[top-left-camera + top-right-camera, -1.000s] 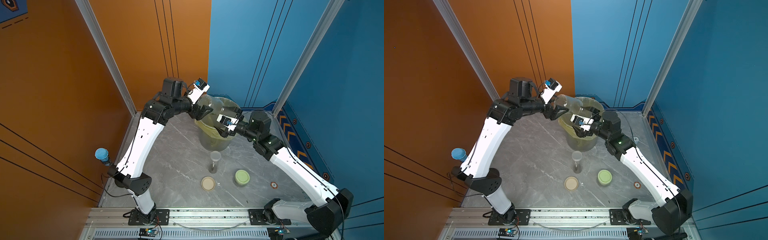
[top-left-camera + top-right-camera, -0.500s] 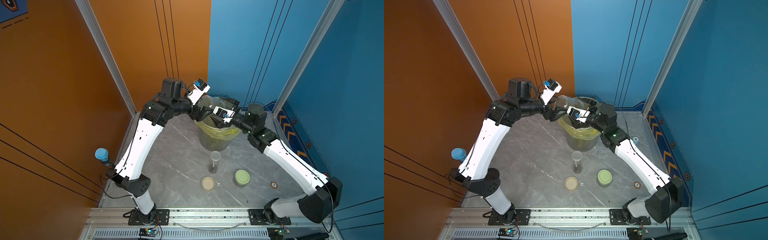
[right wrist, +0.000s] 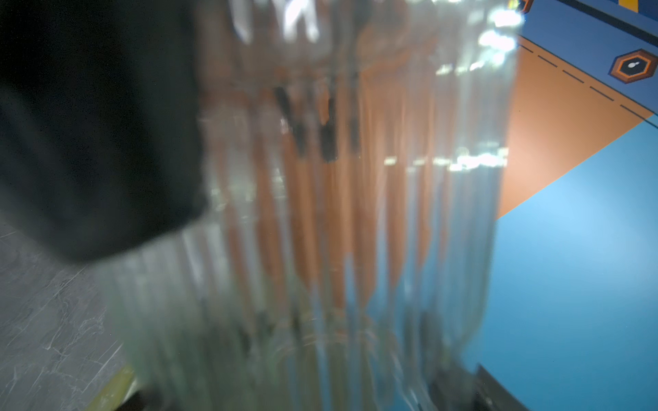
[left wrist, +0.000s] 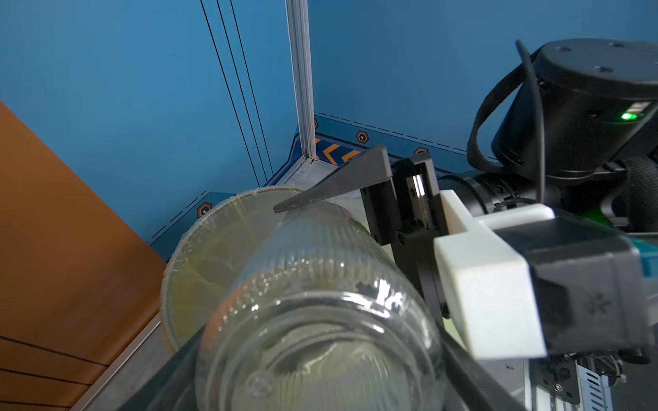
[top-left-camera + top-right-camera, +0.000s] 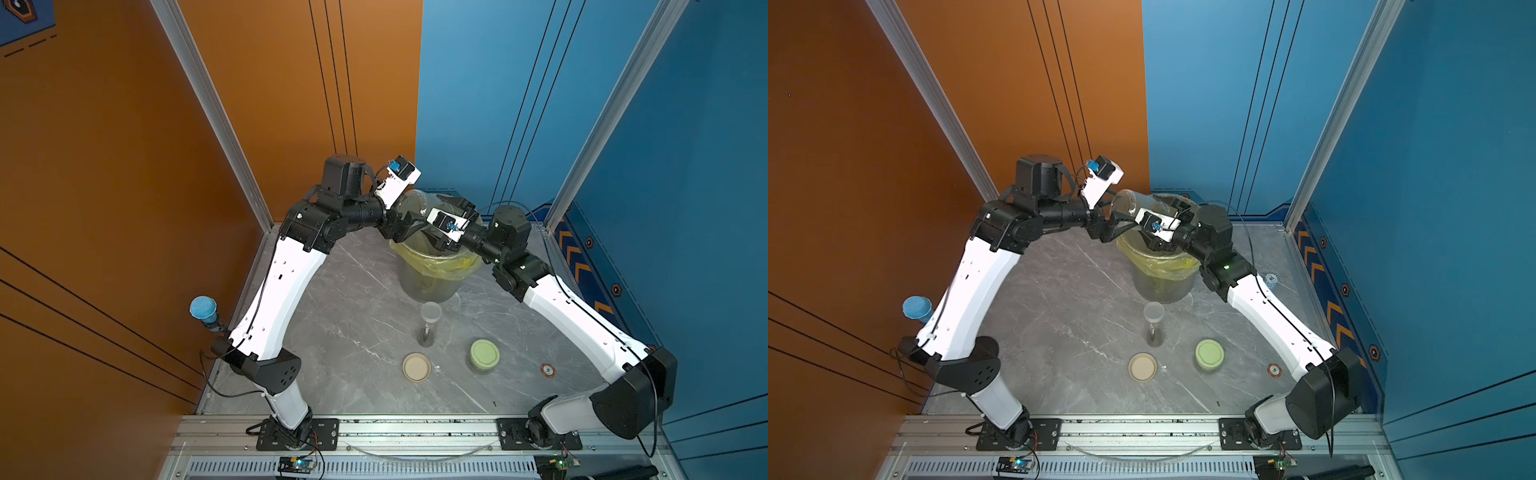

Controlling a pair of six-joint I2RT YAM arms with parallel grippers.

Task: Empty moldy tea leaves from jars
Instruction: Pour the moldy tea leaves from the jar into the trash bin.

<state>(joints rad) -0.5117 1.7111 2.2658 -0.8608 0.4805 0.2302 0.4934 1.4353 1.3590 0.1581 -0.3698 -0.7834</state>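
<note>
My left gripper [image 5: 409,220] [image 4: 320,359] is shut on the base of the wide clear jar [image 5: 415,203] [image 5: 1129,203] [image 4: 320,284], which lies tipped with its mouth over the grey bin's yellow bag [image 5: 432,259] [image 5: 1163,266]. My right gripper [image 5: 436,220] [image 3: 313,391] is closed round the same jar [image 3: 338,213] nearer its mouth, one finger [image 4: 331,186] flat against the glass. The glass looks clear inside. Its beige lid [image 5: 416,367] lies on the table. The tall narrow jar [image 5: 429,324] stands lidded with dark tea leaves [image 5: 427,340] at its bottom. The short green-lidded jar [image 5: 484,355] stands beside it.
The bin stands at the back of the grey marble table [image 5: 353,311], close to the corner post [image 5: 582,166]. A blue foam ball [image 5: 203,309] sticks out by the left wall. A small orange disc [image 5: 547,370] lies near the right arm's base.
The right arm rose from in front of the bin to the tipped jar, and its jaws closed in round it. The left arm and jar stayed put.
</note>
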